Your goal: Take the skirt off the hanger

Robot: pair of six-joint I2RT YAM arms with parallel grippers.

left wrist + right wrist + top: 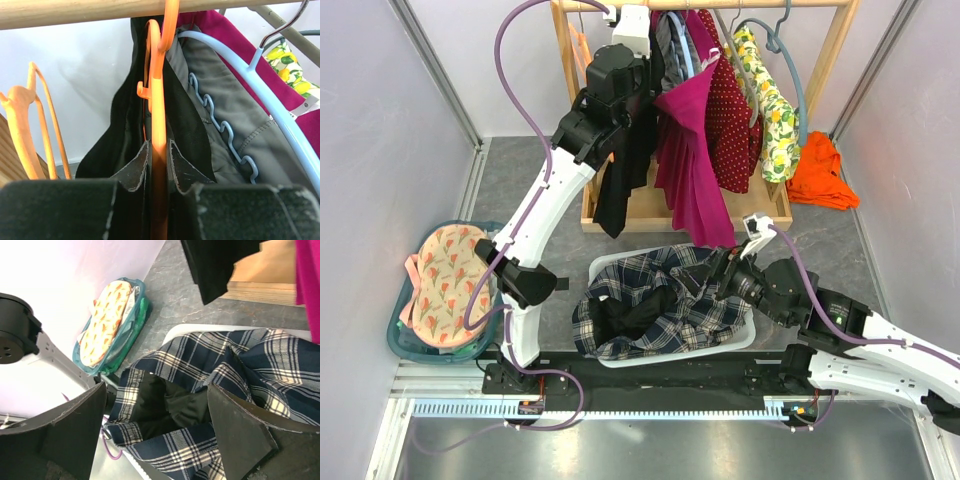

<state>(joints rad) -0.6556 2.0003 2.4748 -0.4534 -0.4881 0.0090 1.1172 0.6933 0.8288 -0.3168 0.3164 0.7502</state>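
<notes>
A navy and white plaid skirt [660,300] lies crumpled in a white tray [610,262], its black lining showing; the right wrist view [200,365] shows it too. My right gripper [720,272] hovers well above it, open and empty [156,387]. My left gripper [620,20] is raised to the wooden rail [75,12] and is shut on the near arm of an orange hanger [159,100], which still hooks over the rail. Black cloth [115,140] hangs around that hanger.
A wooden rack holds a black garment [620,190], a grey one on a light blue hanger [280,125], a magenta one [690,170], a red dotted one [730,110] and a lemon print [770,110]. An orange cloth [825,170] lies right. A teal basket [420,340] stands left.
</notes>
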